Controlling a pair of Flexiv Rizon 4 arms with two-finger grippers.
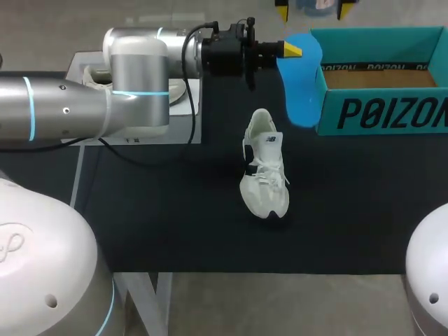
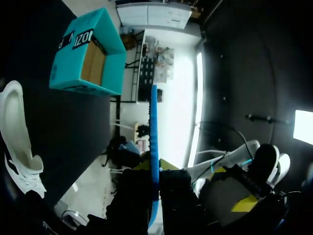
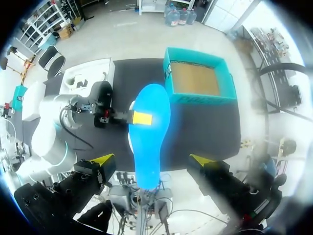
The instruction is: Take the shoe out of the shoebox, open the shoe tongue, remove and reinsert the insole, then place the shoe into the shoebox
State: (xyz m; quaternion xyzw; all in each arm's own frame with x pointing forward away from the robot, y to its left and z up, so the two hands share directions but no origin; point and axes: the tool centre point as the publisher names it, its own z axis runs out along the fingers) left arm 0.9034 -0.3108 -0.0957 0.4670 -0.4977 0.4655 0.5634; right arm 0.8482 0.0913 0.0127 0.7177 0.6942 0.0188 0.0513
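**Q:** Item one, left end effector?
**A:** Left gripper (image 1: 292, 49), two yellow-tipped fingers, pinched on the flat blue foam insole (image 1: 302, 84). In its own wrist view the insole shows edge-on, a thin blue strip running out from between the two tips and well ahead of them.

**Q:** Item two, right end effector?
**A:** Right gripper (image 3: 151, 159), fingers (image 3: 103, 159) spread wide, nothing held. It hangs high over the table, looking down. The insole lies just below it and close.

**Q:** Item three, the shoe?
**A:** White lace-up trainer (image 1: 264, 168), upright on its sole on the black table top (image 1: 175, 210). It sits below the left gripper and off to one side, well apart from it and touched by neither arm. The toe points to the near edge and the opening faces the far side.

**Q:** Item four, the box?
**A:** Open teal cardboard shoebox (image 1: 381, 112) with a brown floor, nothing lying in it. It stands just beyond the insole, ahead of the left gripper's tips. Whether the insole touches the box corner cannot be told.

**Q:** Insole against shoe?
**A:** Out of the shoe, held in the air above the table between trainer and box.
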